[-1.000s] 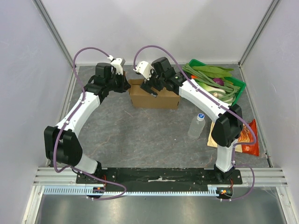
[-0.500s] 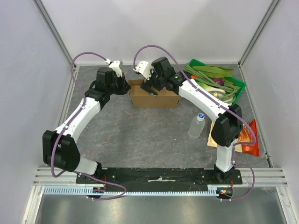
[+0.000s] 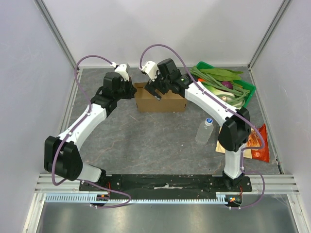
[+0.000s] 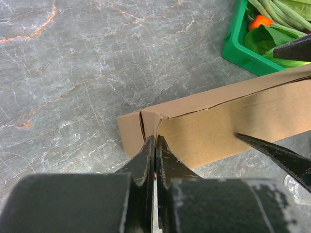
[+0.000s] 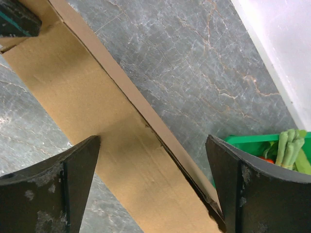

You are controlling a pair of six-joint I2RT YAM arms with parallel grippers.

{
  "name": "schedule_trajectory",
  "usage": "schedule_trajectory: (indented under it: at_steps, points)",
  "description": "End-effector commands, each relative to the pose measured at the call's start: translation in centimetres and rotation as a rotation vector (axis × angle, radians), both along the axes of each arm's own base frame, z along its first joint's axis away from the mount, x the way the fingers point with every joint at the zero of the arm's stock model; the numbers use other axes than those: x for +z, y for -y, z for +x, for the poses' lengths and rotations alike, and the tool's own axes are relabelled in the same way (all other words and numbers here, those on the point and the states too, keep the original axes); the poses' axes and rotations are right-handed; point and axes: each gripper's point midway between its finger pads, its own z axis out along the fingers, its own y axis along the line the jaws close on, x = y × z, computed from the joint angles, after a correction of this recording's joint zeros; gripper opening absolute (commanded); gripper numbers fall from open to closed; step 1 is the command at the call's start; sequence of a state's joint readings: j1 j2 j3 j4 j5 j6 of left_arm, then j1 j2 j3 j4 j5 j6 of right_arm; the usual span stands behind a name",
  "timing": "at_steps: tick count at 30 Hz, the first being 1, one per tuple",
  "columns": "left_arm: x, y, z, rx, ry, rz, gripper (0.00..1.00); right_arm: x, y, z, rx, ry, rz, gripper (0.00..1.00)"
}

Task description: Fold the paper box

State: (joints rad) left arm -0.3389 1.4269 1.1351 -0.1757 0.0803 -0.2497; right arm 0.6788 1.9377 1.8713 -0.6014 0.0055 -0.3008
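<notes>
The paper box (image 3: 165, 103) is a brown cardboard box lying on the grey table at the back, its long side facing me. My left gripper (image 3: 133, 90) is shut, and its tips (image 4: 155, 141) touch the creased left end of the box (image 4: 218, 126), with nothing clearly held between them. My right gripper (image 3: 156, 92) hangs open just above the box's top panel (image 5: 97, 126). Its wide-spread fingers (image 5: 73, 179) straddle that panel, the gripper's midpoint (image 5: 153, 141) over the cardboard. Both right fingers show in the left wrist view.
A green tray (image 3: 249, 90) of vegetables stands right of the box, close to its far end (image 4: 233, 46). A clear plastic bottle (image 3: 205, 131) stands in front of it. An orange snack bag (image 3: 258, 144) lies by the right arm. White walls enclose the table.
My left arm has turned a little, keeping its shut gripper against the box's left end. The right gripper has shifted only slightly above the box.
</notes>
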Motion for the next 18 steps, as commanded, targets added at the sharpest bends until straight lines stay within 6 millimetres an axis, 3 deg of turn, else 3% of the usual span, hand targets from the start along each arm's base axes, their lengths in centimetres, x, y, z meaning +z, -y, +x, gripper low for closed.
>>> schedule_trajectory:
  at_steps: [1,4,8,10,11,13,14,15,16,17,18]
  points:
    - [-6.0,-1.2,-1.9,0.032,-0.175,0.102,0.02,2.5,-1.1,0.4,-0.081,-0.015,0.137,0.98]
    - [-6.2,-1.6,-1.8,0.039,-0.176,0.121,0.02,5.1,-0.7,0.4,-0.133,-0.014,0.220,0.98]
    - [-6.2,-1.6,-1.7,0.032,-0.180,0.140,0.02,9.3,2.4,0.1,-0.209,0.010,0.309,0.98]
    - [-6.2,-1.6,-1.7,0.030,-0.184,0.146,0.02,9.4,4.2,0.1,-0.254,0.007,0.300,0.98]
    - [-5.9,-1.5,-1.6,0.027,-0.182,0.143,0.02,9.8,6.4,0.0,-0.299,0.007,0.290,0.98]
    - [-6.0,-1.6,-1.7,0.021,-0.198,0.152,0.02,8.2,9.3,-0.1,-0.376,-0.008,0.246,0.98]
    - [-5.6,-1.4,-1.6,0.017,-0.192,0.150,0.02,9.2,11.6,-0.3,-0.412,0.015,0.263,0.98]
    - [-5.7,-1.5,-1.6,0.011,-0.199,0.155,0.02,7.2,12.9,-0.8,-0.432,-0.019,0.240,0.98]
    - [-5.6,-1.3,-1.6,0.003,-0.199,0.154,0.02,6.7,14.6,-0.8,-0.480,-0.027,0.258,0.98]
    - [-5.2,-1.3,-1.4,0.005,-0.192,0.156,0.02,8.2,15.5,-1.2,-0.490,0.023,0.299,0.98]
    - [-5.2,-1.3,-1.4,0.002,-0.199,0.158,0.02,6.0,16.5,-1.7,-0.509,-0.006,0.280,0.98]
